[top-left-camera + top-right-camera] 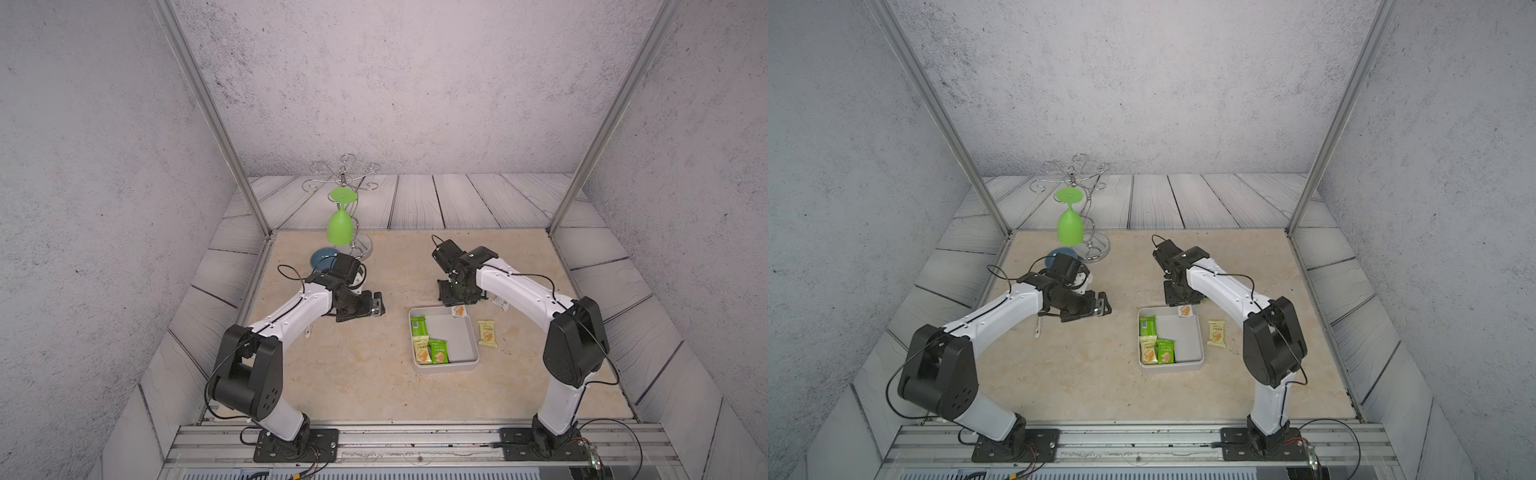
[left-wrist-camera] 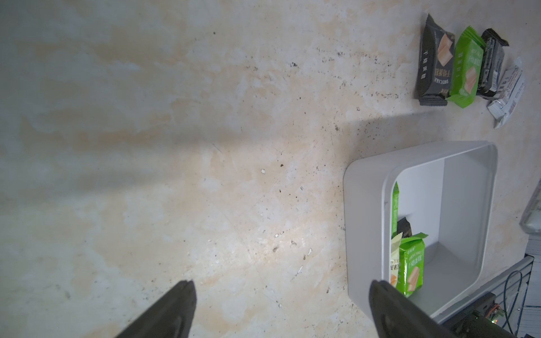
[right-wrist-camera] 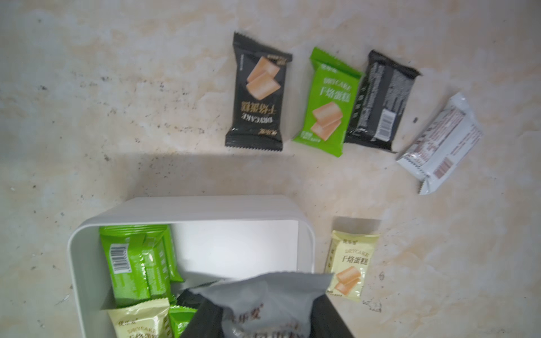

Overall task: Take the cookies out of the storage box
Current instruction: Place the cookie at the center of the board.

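Note:
The white storage box (image 1: pixel 465 362) (image 3: pixel 205 208) sits right of centre in both top views. At least four cookies show lying in it: two green packets (image 1: pixel 419 326) (image 1: pixel 438 351), a pale yellow one (image 1: pixel 421 351) and a black one. My right gripper (image 1: pixel 459 302) (image 3: pixel 263 317) hangs over the box's far right corner, shut on a white cookie packet (image 1: pixel 459 311) (image 3: pixel 263 292). Beyond the box, black (image 3: pixel 257 93), green (image 3: pixel 328 105), black (image 3: pixel 380 102) and white (image 3: pixel 439 143) packets lie in a row on the table. A pale yellow packet (image 1: pixel 487 333) lies right of the box. My left gripper (image 1: pixel 376 305) (image 2: pixel 282 289) stands open and empty left of the box.
An upturned green glass (image 1: pixel 340 226) hangs on a wire rack (image 1: pixel 345 174) at the back left, with a blue dish (image 1: pixel 322 257) beside its foot. A small white object (image 1: pixel 307 332) lies under my left arm. Metal frame posts stand at the table's far corners.

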Motion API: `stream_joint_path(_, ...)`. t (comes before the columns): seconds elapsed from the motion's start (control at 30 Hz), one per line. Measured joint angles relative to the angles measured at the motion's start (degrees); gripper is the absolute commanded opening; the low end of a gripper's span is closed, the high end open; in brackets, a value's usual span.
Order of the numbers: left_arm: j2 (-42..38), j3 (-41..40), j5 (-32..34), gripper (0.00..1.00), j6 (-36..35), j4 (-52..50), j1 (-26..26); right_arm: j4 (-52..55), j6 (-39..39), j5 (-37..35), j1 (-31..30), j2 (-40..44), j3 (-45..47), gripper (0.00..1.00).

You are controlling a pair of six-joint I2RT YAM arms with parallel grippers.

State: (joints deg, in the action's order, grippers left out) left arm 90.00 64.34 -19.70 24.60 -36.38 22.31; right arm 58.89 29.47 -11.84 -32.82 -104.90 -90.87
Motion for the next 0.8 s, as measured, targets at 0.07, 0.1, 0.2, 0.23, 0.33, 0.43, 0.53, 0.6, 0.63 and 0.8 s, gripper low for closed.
stream_joint_path(0.07, 0.0, 0.0, 0.0, 0.98, 0.0, -0.2, 0.0, 0.1, -0.7, -0.8, 2.3, 0.0, 0.0, 0.43)
stream_joint_path(0.1, 0.0, 0.0, 0.0, 0.98, 0.0, -0.3, 0.0, 0.0, -1.0, -1.0, 3.7, 0.0, 0.3, 0.43)
stream_joint_path(0.2, 0.0, 0.0, 0.1, 0.99, 0.0, -0.3, 0.0, -0.8, -1.8, -1.7, 7.8, 0.2, 2.3, 0.43)
stream_joint_path(0.23, 0.0, 0.0, 0.1, 0.98, 0.0, -0.4, 0.0, -1.2, -2.2, -1.9, 9.4, 0.3, 3.6, 0.42)
stream_joint_path(0.33, 0.0, 0.0, 0.1, 0.98, 0.0, -0.5, 0.0, -2.2, -3.0, -2.1, 13.1, 1.0, 7.7, 0.41)
stream_joint_path(0.43, 0.0, 0.0, 0.2, 0.98, 0.0, -0.7, 0.0, -3.4, -3.4, -2.3, 16.0, 2.5, 12.4, 0.41)
stream_joint_path(0.53, 0.0, 0.3, 0.2, 0.98, 0.1, -1.0, 0.0, -4.6, -3.6, -2.3, 17.3, 4.3, 16.6, 0.41)
stream_joint_path(0.6, 0.0, 0.8, 0.2, 0.98, 0.0, -1.2, 0.0, -5.5, -3.7, -2.2, 17.7, 4.9, 18.8, 0.41)
stream_joint_path(0.63, 0.0, 1.0, 0.2, 0.98, 0.0, -1.2, 0.0, -6.1, -3.7, -2.2, 17.9, 5.1, 19.9, 0.41)
stream_joint_path(0.8, 0.0, 1.9, 0.2, 0.98, 0.1, -1.6, 0.0, -8.9, -3.6, -1.9, 18.5, 5.1, 24.5, 0.41)
